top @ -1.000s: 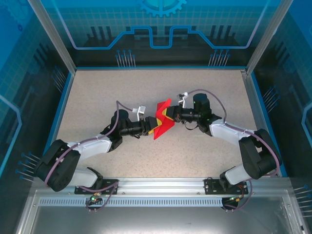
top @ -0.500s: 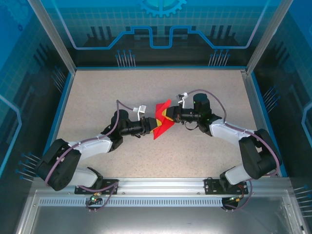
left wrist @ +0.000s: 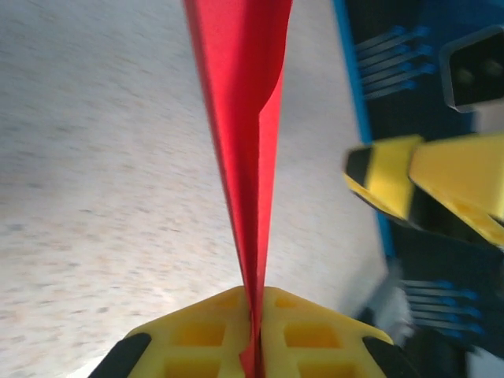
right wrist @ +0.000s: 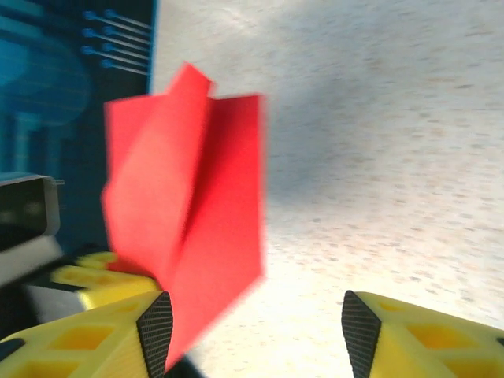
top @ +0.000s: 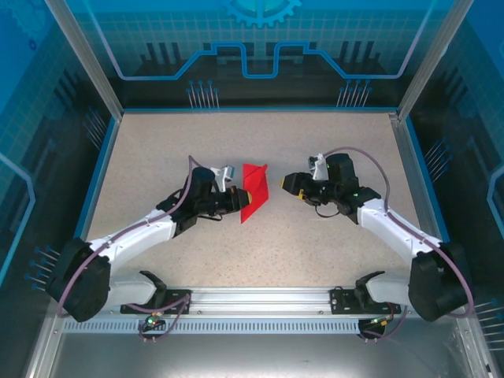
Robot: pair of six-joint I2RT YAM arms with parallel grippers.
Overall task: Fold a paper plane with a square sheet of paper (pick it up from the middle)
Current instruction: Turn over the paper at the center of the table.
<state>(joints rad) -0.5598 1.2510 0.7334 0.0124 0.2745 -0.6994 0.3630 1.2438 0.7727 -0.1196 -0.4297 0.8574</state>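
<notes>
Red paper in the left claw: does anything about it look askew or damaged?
Slightly. The folded red paper, pinched edge-on in the left claw, is not closed flat: one layer bows away from the rest. No tear shows.

folded paper [left wrist: 244, 157]: upper end cut off | right hand [left wrist: 394, 177]: blurred

Speckled beige table [top: 157, 142] ringed by blue printed panels [top: 260, 47].

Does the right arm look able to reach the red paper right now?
Probably yes: the right gripper is open and faces the red paper, which the left gripper holds up, with nothing between them.
</notes>
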